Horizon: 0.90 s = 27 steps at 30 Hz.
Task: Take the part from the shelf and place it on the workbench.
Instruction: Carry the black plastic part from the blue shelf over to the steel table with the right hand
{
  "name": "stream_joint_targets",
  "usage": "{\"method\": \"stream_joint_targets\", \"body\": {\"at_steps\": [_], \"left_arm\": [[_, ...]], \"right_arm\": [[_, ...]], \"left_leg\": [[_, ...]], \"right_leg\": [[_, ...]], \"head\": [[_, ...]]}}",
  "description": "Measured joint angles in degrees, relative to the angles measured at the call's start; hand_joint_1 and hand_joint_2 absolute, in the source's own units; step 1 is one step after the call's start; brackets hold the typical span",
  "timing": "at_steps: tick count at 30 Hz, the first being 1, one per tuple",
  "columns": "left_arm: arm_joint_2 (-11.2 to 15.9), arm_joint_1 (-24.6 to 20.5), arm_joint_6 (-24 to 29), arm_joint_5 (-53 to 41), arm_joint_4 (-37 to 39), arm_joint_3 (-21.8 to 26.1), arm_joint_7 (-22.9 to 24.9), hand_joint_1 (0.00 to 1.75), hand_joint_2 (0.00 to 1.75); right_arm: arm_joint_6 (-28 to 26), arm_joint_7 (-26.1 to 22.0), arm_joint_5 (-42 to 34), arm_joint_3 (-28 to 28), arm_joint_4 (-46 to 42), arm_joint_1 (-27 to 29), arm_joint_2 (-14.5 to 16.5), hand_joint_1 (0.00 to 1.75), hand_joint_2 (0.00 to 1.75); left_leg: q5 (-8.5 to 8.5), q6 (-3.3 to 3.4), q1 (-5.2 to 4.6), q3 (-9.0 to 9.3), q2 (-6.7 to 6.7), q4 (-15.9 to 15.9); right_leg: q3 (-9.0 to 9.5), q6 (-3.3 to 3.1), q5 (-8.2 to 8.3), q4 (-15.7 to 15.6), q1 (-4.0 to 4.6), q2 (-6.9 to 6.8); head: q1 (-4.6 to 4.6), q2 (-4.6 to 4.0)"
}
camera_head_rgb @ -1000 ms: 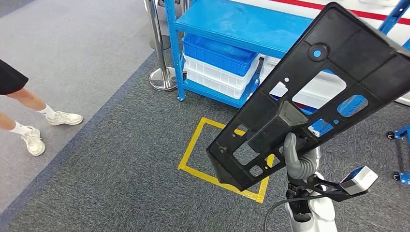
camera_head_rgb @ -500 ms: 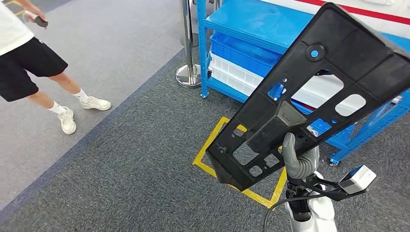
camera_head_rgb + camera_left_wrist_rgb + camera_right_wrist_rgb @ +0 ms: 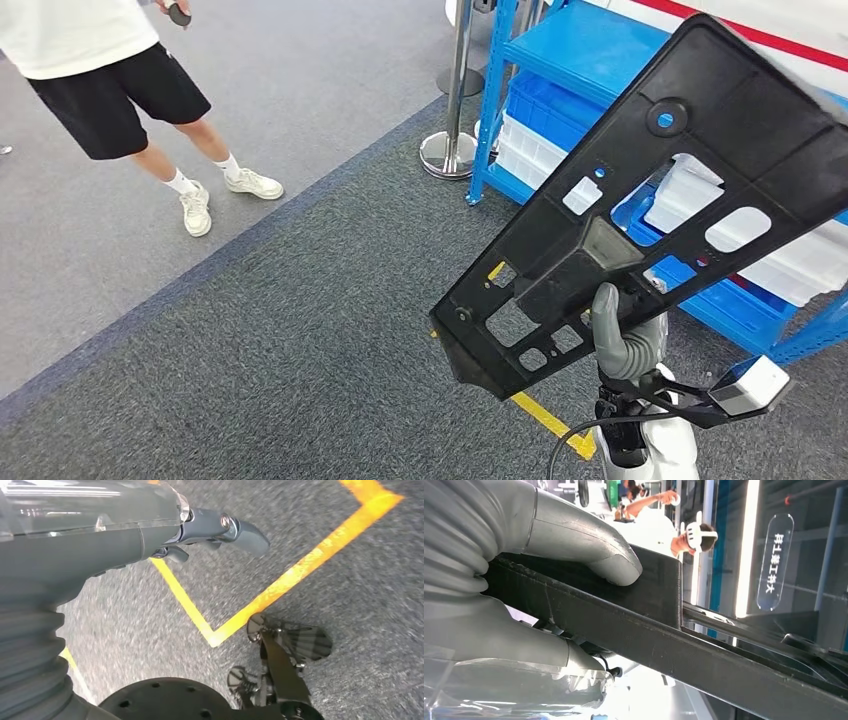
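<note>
We see the part [image 3: 640,210] as a long, flat panel of matte black plastic, wider at its far end, pierced with rectangular and rounded cutouts and several small round holes, with a raised boxy block near the middle. It is held up in the air, tilted, above the floor and in front of the shelf. Our right hand [image 3: 622,340] grips it near the narrow lower end, the smooth grey thumb [image 3: 589,540] pressed on the panel's face and its edge running through the grip. Our left hand [image 3: 220,530] hangs over the floor with nothing in it, fingers loosely curled but apart.

The floor [image 3: 300,340] is coarse dark grey carpet marked with yellow tape [image 3: 300,570], meeting a paler grey strip. The shelf [image 3: 590,50] is blue metal, holding blue and white plastic bins [image 3: 530,130]. A chrome post [image 3: 452,140] stands beside it. A person [image 3: 110,70] in black shorts and white sneakers stands on the paler floor.
</note>
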Motion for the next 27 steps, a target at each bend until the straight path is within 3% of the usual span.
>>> {"method": "stream_joint_targets", "body": {"at_steps": [1, 3, 5, 7, 9, 11, 12, 14, 15, 17, 19, 20, 22, 23, 25, 27], "left_arm": [[0.0, 0.1, 0.0, 0.0, 0.0, 0.0, 0.0, 0.00, 1.75], [0.0, 0.0, 0.0, 0.0, 0.0, 0.0, 0.0, 0.00, 1.75], [0.0, -0.2, 0.1, 0.0, 0.0, 0.0, 0.0, 0.00, 1.75], [0.2, -0.1, 0.4, 0.0, 0.0, 0.0, 0.0, 0.00, 1.75], [0.3, 0.1, 0.7, -0.1, 0.1, 0.0, 0.0, 0.00, 1.75], [0.3, -0.2, 0.9, -0.1, 0.1, 0.0, 0.0, 0.00, 1.75], [0.3, -0.3, 1.0, -0.1, 0.1, 0.0, 0.0, 0.00, 1.75], [0.3, -0.3, 1.0, -0.1, 0.1, 0.0, 0.0, 0.00, 1.75], [0.3, -0.3, 1.0, -0.1, 0.1, 0.0, 0.0, 0.00, 1.75], [0.3, -0.2, 1.0, -0.1, 0.1, 0.0, 0.0, 0.00, 1.75], [0.3, -0.4, 1.0, -0.1, 0.1, 0.0, 0.0, 0.00, 1.75], [0.3, -0.5, 1.0, -0.1, 0.1, 0.0, 0.0, 0.00, 1.75], [0.4, -0.3, 1.0, -0.1, 0.2, 0.0, 0.1, 0.00, 1.75], [0.5, -0.2, 1.0, -0.1, 0.2, 0.0, 0.2, 0.00, 1.75], [0.6, -0.1, 0.8, -0.2, 0.2, -0.1, 0.6, 0.00, 1.75], [0.6, -0.2, 0.7, -0.3, 0.2, -0.2, 1.0, 0.00, 1.75]], "right_arm": [[0.0, -0.1, 0.0, -0.1, 0.0, 0.1, 0.0, 1.75, 1.75], [0.0, -0.2, 0.1, -0.4, 0.0, 0.1, 0.0, 1.75, 1.75], [-0.1, -0.3, 0.2, -0.4, 0.0, 0.4, 0.0, 1.75, 1.75], [-0.1, -0.4, 0.2, -0.5, 0.0, 0.7, 0.0, 1.75, 1.75], [0.0, -0.5, 0.3, -0.5, 0.0, 0.8, 0.1, 1.75, 1.75], [0.2, -0.7, 0.4, -0.5, 0.0, 1.1, 0.3, 1.75, 1.75], [0.3, -0.8, 0.4, -0.5, 0.0, 1.3, 0.3, 1.75, 1.75], [0.4, -0.9, 0.5, -0.5, 0.0, 1.5, 0.3, 1.75, 1.75], [0.4, -1.0, 0.5, -0.5, 0.0, 1.6, 0.3, 1.75, 1.75], [0.5, -1.0, 0.6, -0.5, 0.0, 1.6, 0.3, 1.75, 1.75], [0.5, -1.0, 0.6, -0.5, 0.0, 1.5, 0.3, 1.75, 1.75], [0.5, -1.0, 0.6, -0.5, 0.0, 1.5, 0.4, 1.75, 1.75], [0.5, -1.1, 0.6, -0.5, 0.0, 1.5, 0.4, 1.75, 1.75], [0.5, -1.1, 0.6, -0.5, 0.0, 1.5, 0.5, 1.75, 1.75], [0.5, -1.2, 0.5, -0.6, 0.1, 1.5, 0.6, 1.75, 1.75], [0.6, -1.2, 0.4, -0.6, 0.3, 2.0, 0.6, 1.75, 1.75]], "left_leg": [[-0.01, -0.13, 0.02, -0.16, -0.79, 0.3], [-0.17, -0.59, -0.01, -0.75, -2.24, 1.3], [-0.10, -1.31, 0.00, -1.56, -3.48, 1.9], [0.26, -2.08, 0.11, -2.16, -4.60, 1.8], [-0.62, -2.69, 0.00, -3.03, -2.82, 3.1], [-4.00, -3.19, -0.05, -5.59, 0.88, 8.8], [-5.96, -3.41, 0.07, -7.34, 2.01, 12.7], [-7.55, -3.63, 0.28, -9.30, 2.78, 17.6], [-6.77, -3.60, 0.33, -8.66, 2.96, 16.8], [-3.49, -3.21, 0.23, -4.42, 4.22, 9.6], [-1.71, -2.38, -0.32, -0.81, 6.23, 3.1], [-1.62, -1.96, -0.59, -0.25, 6.71, 1.8], [-1.52, -1.23, -0.80, -0.35, 5.75, 1.3], [-1.28, -0.95, -0.68, -0.22, 5.11, 0.9], [-0.66, -0.28, -0.35, 0.27, 3.87, 0.0], [-0.41, 0.11, -0.26, 0.26, 2.53, -0.3]], "right_leg": [[1.64, -0.05, 2.00, -3.1, -0.12, 0.43], [5.20, -0.15, 4.81, -10.3, -0.48, 2.96], [6.36, -0.31, 5.21, -13.2, -0.56, 4.56], [6.24, -0.82, 5.46, -13.4, -0.48, 3.37], [6.32, -1.54, 5.82, -13.8, -0.61, 1.89], [6.32, -1.99, 5.96, -14.0, -0.53, 0.25], [6.26, -2.11, 5.95, -14.0, -0.40, -0.64], [6.19, -2.16, 5.91, -14.0, -0.21, -2.40], [6.19, -2.15, 5.88, -14.0, -0.17, -3.21], [6.34, -2.04, 5.77, -14.0, -0.12, -4.72], [6.52, -1.65, 5.58, -14.0, 0.09, -5.98], [6.58, -1.39, 5.52, -14.0, 0.18, -6.52], [6.79, -0.74, 5.49, -14.3, 0.24, -7.59], [6.99, -0.39, 5.33, -14.3, 0.17, -7.35], [6.23, 0.04, 3.47, -11.8, 0.05, -4.36], [3.16, 0.04, -0.18, -5.1, -0.06, -0.94]], "head": [[0.00, 0.00], [-0.02, 0.00], [-0.04, 0.00], [-0.03, 0.00], [-0.27, 0.00], [-0.60, 0.00], [-0.69, 0.00], [-0.69, 0.00], [-0.69, 0.00], [-0.69, 0.00], [-0.66, 0.00], [-0.64, 0.00], [-0.63, 0.00], [-0.62, 0.00], [-0.54, 0.00], [-0.47, 0.00]]}}
